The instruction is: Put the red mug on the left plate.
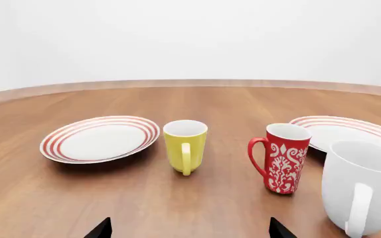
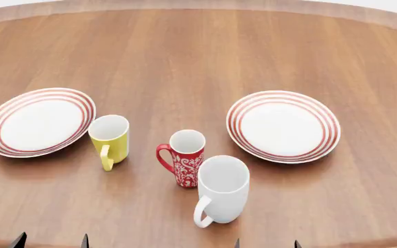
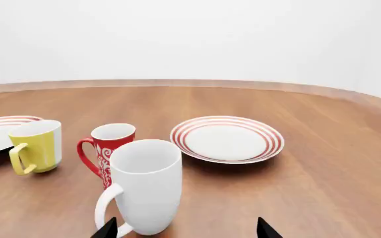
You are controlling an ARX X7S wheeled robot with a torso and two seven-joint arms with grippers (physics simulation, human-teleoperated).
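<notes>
The red mug (image 2: 184, 164) with white scroll pattern stands upright near the table's front middle, handle to the left. It also shows in the left wrist view (image 1: 282, 157) and the right wrist view (image 3: 108, 148). The left plate (image 2: 39, 121), white with red rings, lies at the left; it shows in the left wrist view (image 1: 100, 139). My left gripper (image 2: 51, 242) is open and empty at the front edge, short of the mugs; its tips show in the left wrist view (image 1: 189, 230). My right gripper (image 2: 266, 244) is open and empty, just in front of the white mug; its tips show in the right wrist view (image 3: 185, 229).
A yellow mug (image 2: 109, 139) stands between the red mug and the left plate. A larger white mug (image 2: 220, 190) stands right in front of the red mug. A second ringed plate (image 2: 283, 125) lies at the right. The round wooden table (image 2: 198, 57) stretches far back.
</notes>
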